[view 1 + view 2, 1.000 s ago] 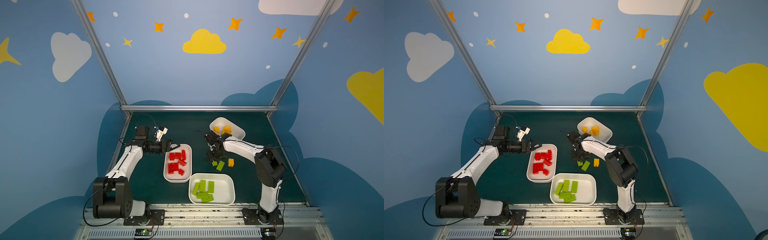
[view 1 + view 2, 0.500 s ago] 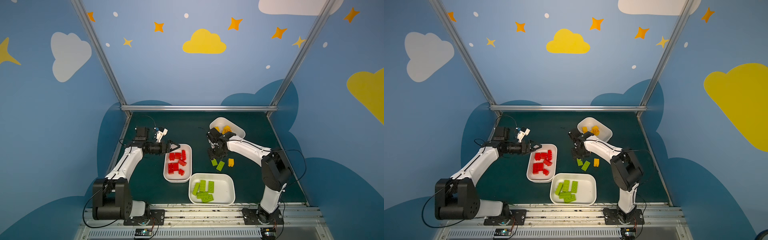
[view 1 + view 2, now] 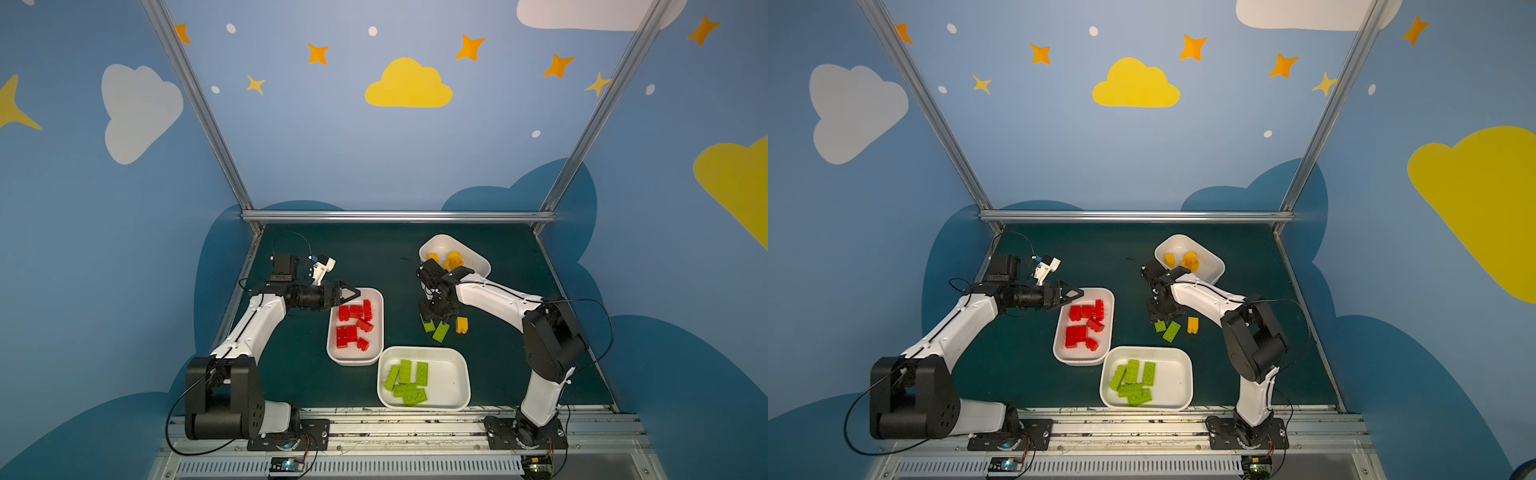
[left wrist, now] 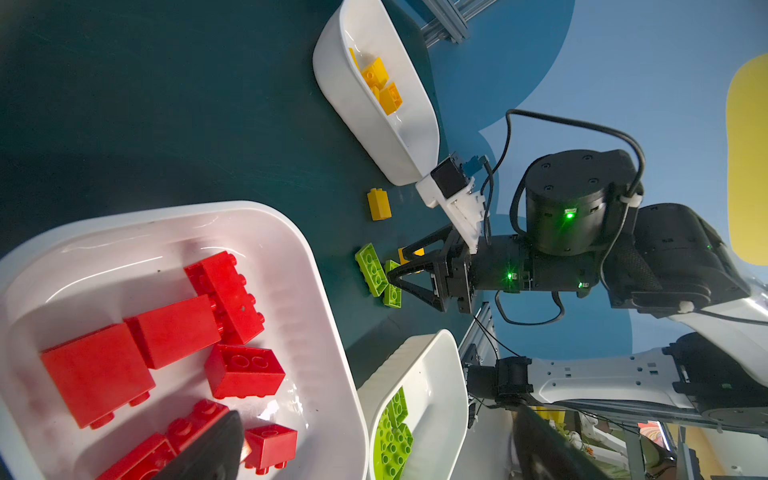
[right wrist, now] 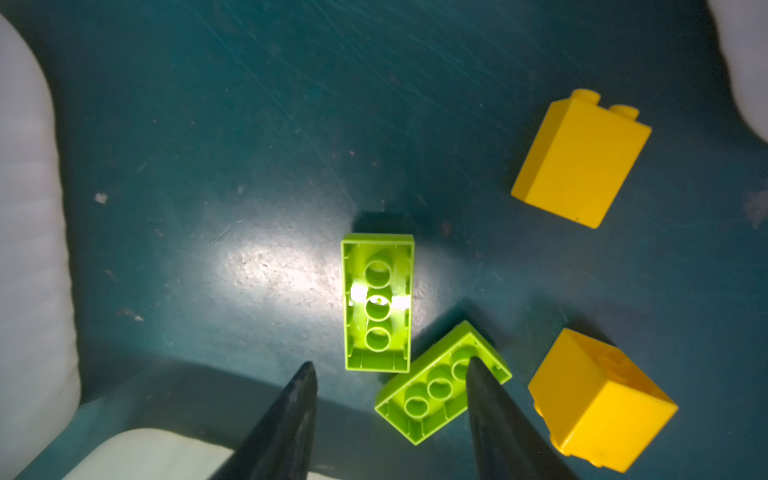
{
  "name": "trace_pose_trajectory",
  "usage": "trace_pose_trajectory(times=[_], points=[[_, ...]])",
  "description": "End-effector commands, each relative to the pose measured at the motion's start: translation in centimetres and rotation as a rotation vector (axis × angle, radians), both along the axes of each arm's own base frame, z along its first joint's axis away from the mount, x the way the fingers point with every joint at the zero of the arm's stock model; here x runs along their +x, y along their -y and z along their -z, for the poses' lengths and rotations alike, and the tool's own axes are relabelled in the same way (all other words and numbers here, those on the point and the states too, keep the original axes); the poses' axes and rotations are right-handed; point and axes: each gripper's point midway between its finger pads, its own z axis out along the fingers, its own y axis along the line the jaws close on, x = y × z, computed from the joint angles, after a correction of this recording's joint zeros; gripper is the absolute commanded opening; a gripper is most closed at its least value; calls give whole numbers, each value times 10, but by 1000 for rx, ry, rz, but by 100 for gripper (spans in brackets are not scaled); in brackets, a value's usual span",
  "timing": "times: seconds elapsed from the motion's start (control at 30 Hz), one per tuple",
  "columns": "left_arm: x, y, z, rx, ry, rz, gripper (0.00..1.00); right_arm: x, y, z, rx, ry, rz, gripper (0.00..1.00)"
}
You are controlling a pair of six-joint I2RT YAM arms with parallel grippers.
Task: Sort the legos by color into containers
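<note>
Two lime green legos [image 5: 377, 301] [image 5: 440, 386] lie studs down on the dark mat, with two yellow legos [image 5: 582, 158] [image 5: 602, 399] beside them. My right gripper [image 5: 388, 368] hangs open just above the green pair, holding nothing; in both top views it [image 3: 434, 321] [image 3: 1165, 319] points down at them. My left gripper [image 3: 351, 293] [image 4: 378, 413] stands open and empty over the far corner of the container [image 3: 332, 345] of red legos [image 3: 353, 324]. The near container [image 3: 459, 374] holds green legos [image 3: 407, 380]. The far container [image 3: 478, 262] holds yellow legos [image 3: 451, 259].
The metal base rail [image 3: 395, 428] runs along the front edge in front of the green container. Blue walls with aluminium posts [image 3: 395, 216] close the mat at the back and sides. Bare mat [image 3: 353, 257] lies between the two arms at the back.
My left gripper has stayed over the red container. My right arm has stretched out a little, its gripper staying over the loose legos.
</note>
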Motion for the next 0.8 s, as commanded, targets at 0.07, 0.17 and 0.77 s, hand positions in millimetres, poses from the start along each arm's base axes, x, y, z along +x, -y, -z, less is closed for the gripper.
trace_pose_trajectory(times=[0.07,0.17,0.77], points=[[1,0,-2,-5,8,5,99,2,-4,-6,33,15,-2,57],[1,0,0,-2,4,4,100,4,-4,-11,37,35,-3,57],[3,-1,-1,7,4,6,99,23,-1,-116,187,384,-112,88]])
